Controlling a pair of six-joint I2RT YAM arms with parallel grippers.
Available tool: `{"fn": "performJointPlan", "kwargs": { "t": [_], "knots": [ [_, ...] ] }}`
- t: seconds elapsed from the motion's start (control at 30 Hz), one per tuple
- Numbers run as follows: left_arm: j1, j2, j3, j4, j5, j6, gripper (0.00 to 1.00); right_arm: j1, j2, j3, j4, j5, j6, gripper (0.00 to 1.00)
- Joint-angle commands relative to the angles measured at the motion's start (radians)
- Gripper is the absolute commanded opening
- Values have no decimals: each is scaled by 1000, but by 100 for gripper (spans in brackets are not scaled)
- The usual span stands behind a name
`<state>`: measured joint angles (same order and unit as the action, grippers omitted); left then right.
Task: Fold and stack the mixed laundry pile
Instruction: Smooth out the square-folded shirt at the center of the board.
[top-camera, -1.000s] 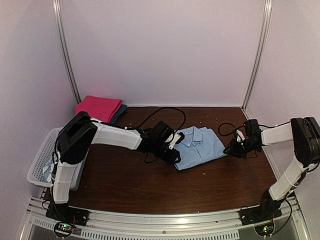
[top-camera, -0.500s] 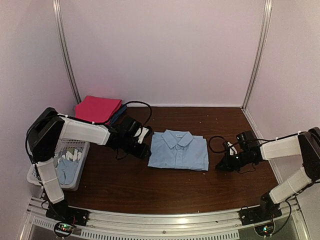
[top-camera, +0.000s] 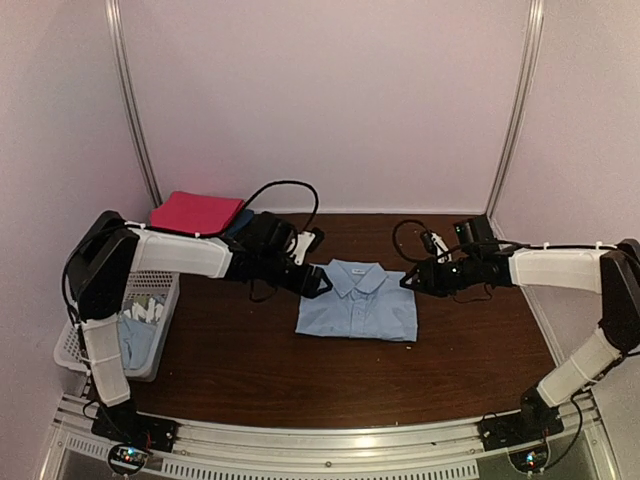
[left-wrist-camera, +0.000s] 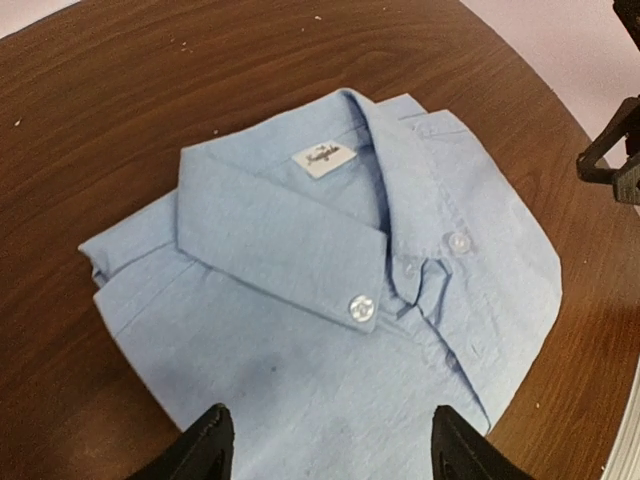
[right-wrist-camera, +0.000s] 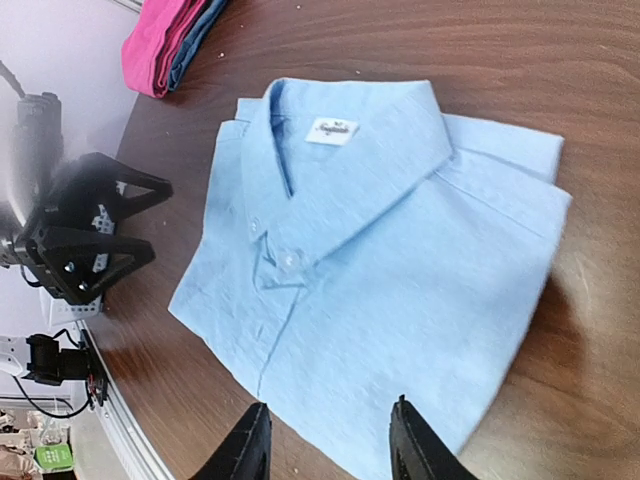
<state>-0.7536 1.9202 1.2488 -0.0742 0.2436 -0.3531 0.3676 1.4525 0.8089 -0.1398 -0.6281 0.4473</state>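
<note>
Looking down from the top view, I see the folded blue shirt (top-camera: 357, 302) lying flat in the middle of the bench (top-camera: 300, 385). My left tool (top-camera: 318, 263) is just beside the shirt's top left corner. My right tool (top-camera: 411, 283) is just beside its top right corner. From up here I cannot tell if either one touches the cloth. This view shows the white basket (top-camera: 72, 345) at the left edge, with more blue clothes (top-camera: 135, 335) inside. A pink cloth (top-camera: 195, 212) lies folded at the back left.

In the left wrist view, the left tool is spread wide. Its two fingers (left-wrist-camera: 205, 447) hang over the near edge of the shirt and hold nothing. This view shows the small white label (left-wrist-camera: 325, 157) and a collar button (left-wrist-camera: 360, 308) up close.

In the right wrist view, the right tool is also apart. Its fingers (right-wrist-camera: 247, 447) are above the shirt's edge and grip nothing. The left tool shows here too, with its jaws spread.
</note>
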Motion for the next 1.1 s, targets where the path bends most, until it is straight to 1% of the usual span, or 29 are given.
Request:
{"fn": "performJointPlan", "kwargs": {
  "t": [0.0, 0.13, 0.27, 0.37, 0.47, 0.6, 0.67, 0.73, 0.83, 0.97, 1.07],
  "knots": [
    [-1, 109, 90, 68, 78, -22, 68, 59, 167, 89, 53, -20, -7, 42],
    [-2, 185, 113, 59, 70, -30, 66, 110, 297, 131, 91, -23, -8, 42],
    [-8, 195, 51, 63, 37, -46, 63, 126, 394, 112, 117, -25, -22, 41],
    [-21, 176, -20, 66, 17, -54, 62, 126, 414, 72, 115, -18, -40, 41],
    [-39, 148, -65, 65, 9, -66, 61, 126, 398, 42, 72, 15, -74, 41],
    [-40, 61, -137, 68, -10, -82, 61, 128, 366, 36, 15, 25, -107, 41],
    [-30, -18, -178, 68, -36, -74, 65, 135, 328, 57, -30, 54, -137, 41],
    [-4, -97, -208, 69, -24, -78, 70, 145, 260, 85, -73, 103, -168, 41],
    [50, -206, -226, 69, -1, -98, 75, 169, 173, 124, -111, 170, -199, 42],
    [109, -317, -243, 42, 12, -133, 77, 241, 118, 185, -148, 277, -250, 42],
    [160, -375, -304, 67, 49, -202, 78, 322, 139, 238, -166, 351, -291, 42]
  ]
}}
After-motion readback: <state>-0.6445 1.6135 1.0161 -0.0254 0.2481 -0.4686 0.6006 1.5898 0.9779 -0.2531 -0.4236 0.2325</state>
